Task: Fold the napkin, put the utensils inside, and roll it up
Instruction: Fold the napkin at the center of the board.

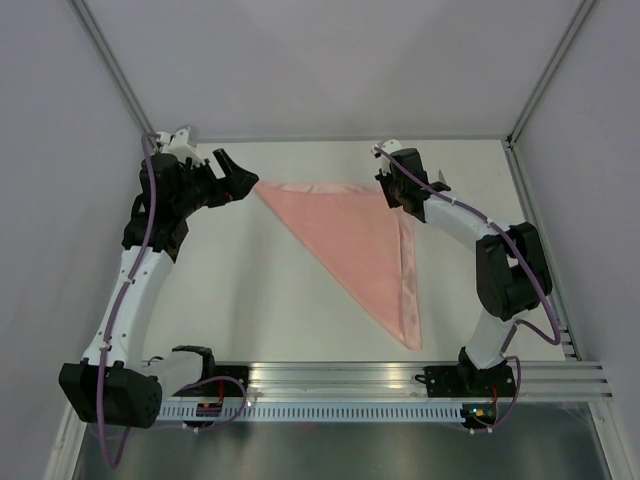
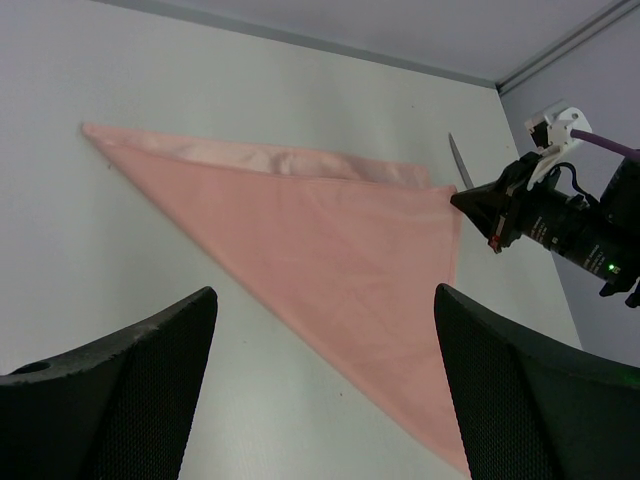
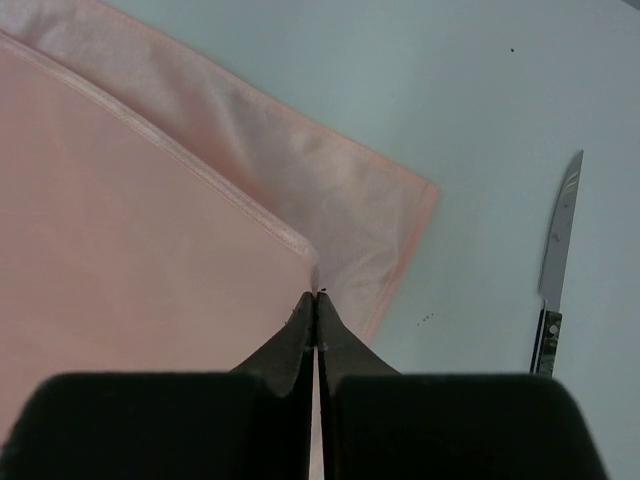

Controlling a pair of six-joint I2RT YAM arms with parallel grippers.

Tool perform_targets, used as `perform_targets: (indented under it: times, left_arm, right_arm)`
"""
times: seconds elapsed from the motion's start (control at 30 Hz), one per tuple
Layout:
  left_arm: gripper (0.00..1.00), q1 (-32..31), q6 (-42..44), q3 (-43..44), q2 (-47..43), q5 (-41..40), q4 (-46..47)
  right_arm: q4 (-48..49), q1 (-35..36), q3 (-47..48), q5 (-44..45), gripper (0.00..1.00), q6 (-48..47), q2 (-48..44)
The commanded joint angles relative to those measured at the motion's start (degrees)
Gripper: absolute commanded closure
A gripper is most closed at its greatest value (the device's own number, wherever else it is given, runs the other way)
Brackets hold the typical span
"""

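right wrist: closed fingers (image 3: 293, 348) angled at napkin (image 3: 150, 250) corner.

The handle end of the knife (image 3: 556, 250) is hidden behind the right gripper (image 3: 317, 298)

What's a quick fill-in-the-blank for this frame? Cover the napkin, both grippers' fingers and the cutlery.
The napkin is folded into a ____.
On the left gripper, the fingers stand ____.
On the right gripper, the fingers are ____ at the napkin's corner.
The utensil on the table beside that corner is a ____.
Missing: triangle; open; shut; knife.
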Motion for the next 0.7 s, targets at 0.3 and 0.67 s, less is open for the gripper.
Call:
perform_targets:
  times: [0.3, 0.67]
  left_arm:
    - [0.08, 0.18, -2.08, -0.08, 2.11, 1.61, 3.40]
    - [0.08, 0.10, -1.99, -0.35, 3.16, 1.61, 4.02]
  right_arm:
    - [2.75, -2.58, 5.12, 1.90, 1.00, -0.91, 3.58]
    - [2.22, -3.98, 7.85, 1.20, 1.00, -0.65, 4.99]
